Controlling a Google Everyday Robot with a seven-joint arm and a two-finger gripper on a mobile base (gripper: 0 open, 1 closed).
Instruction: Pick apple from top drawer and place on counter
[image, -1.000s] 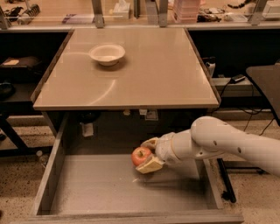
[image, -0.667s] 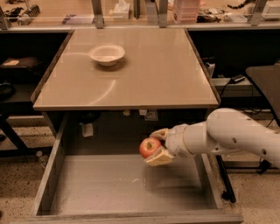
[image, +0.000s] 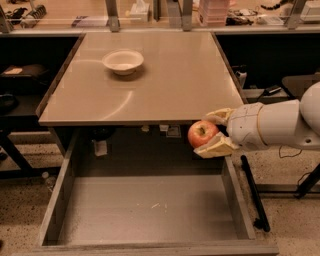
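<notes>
The red apple (image: 202, 133) with yellowish patches is held between the fingers of my gripper (image: 214, 133), which is shut on it. The gripper comes in from the right on a white arm and holds the apple in the air above the back right part of the open top drawer (image: 150, 207), just below the front edge of the tan counter (image: 170, 75). The drawer's grey floor is bare.
A white bowl (image: 123, 62) sits on the counter at the back left. A cluttered bench (image: 150, 12) runs along the back. Dark shelves and cables flank the counter on both sides, and a black bar (image: 255, 195) lies on the floor at the drawer's right.
The gripper has lifted the apple up off the drawer floor and moved it right and back, to the height of the counter's front edge.
</notes>
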